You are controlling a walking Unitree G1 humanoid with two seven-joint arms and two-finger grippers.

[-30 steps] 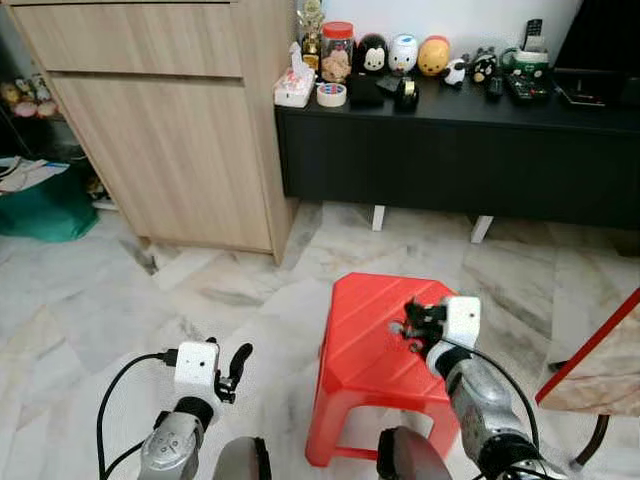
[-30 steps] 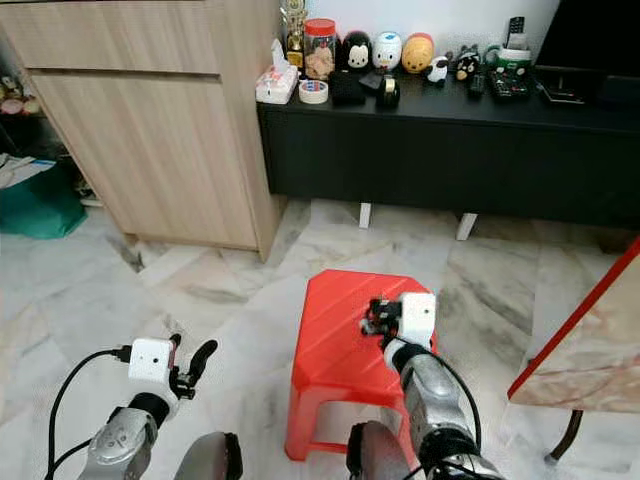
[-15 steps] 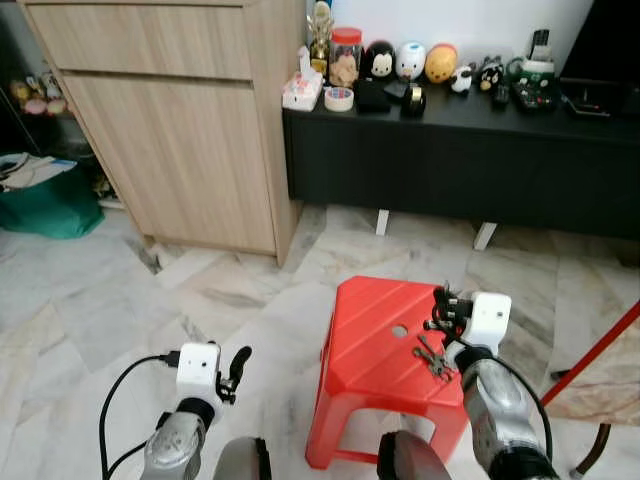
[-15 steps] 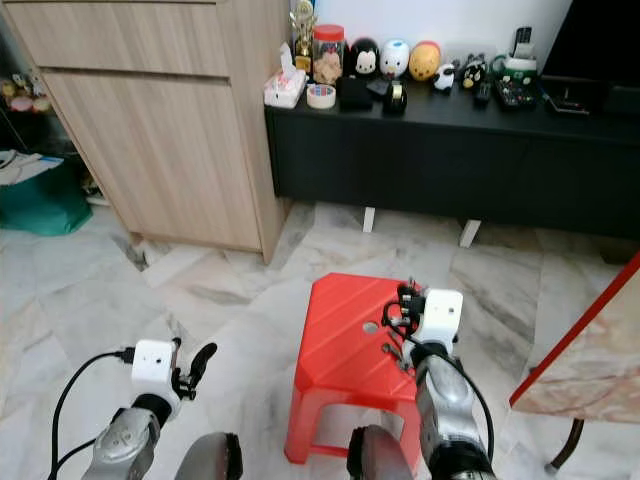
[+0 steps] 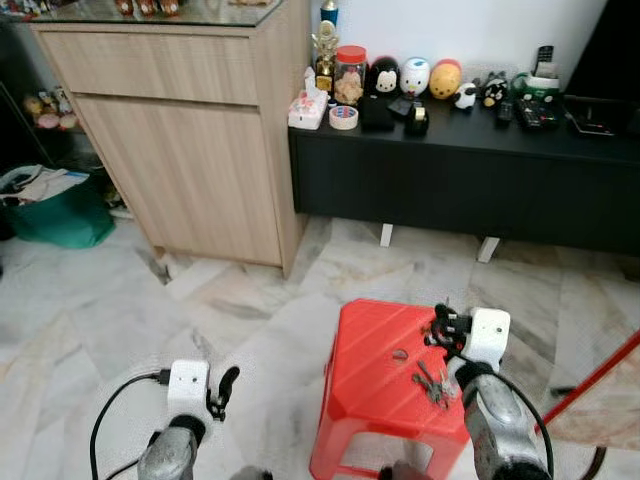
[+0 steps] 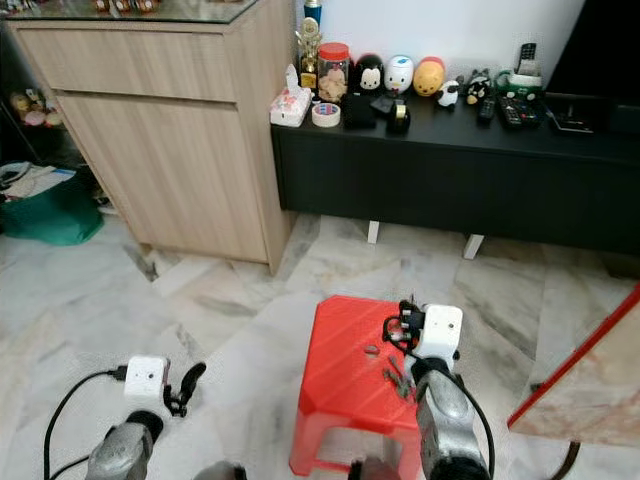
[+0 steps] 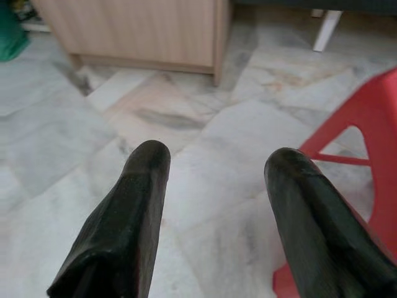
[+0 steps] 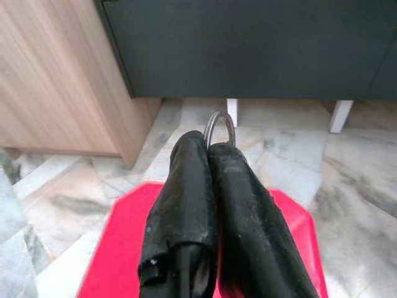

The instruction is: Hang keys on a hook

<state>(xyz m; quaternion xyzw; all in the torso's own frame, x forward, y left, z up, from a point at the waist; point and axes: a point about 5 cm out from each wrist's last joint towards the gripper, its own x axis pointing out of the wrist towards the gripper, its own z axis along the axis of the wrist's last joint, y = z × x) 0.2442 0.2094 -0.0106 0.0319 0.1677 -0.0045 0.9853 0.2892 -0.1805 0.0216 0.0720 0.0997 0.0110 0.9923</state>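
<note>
One key ring (image 8: 219, 127) pinched between right gripper (image 5: 441, 326) fingers (keys (image 5: 432, 384) lying on red stool (image 5: 372, 400)), left gripper (image 7: 214, 167) spread wide

Red plastic stool (image 5: 385, 385). Silver key ring (image 8: 219, 127) between black fingers (image 8: 211, 205). Floor (image 5: 150, 320) white-grey marble, veined. Cabinet (image 5: 190, 150) pale wood grain. Black sideboard (image 5: 470, 170). Green bag (image 5: 55, 215). White camera boxes on wrists.
</note>
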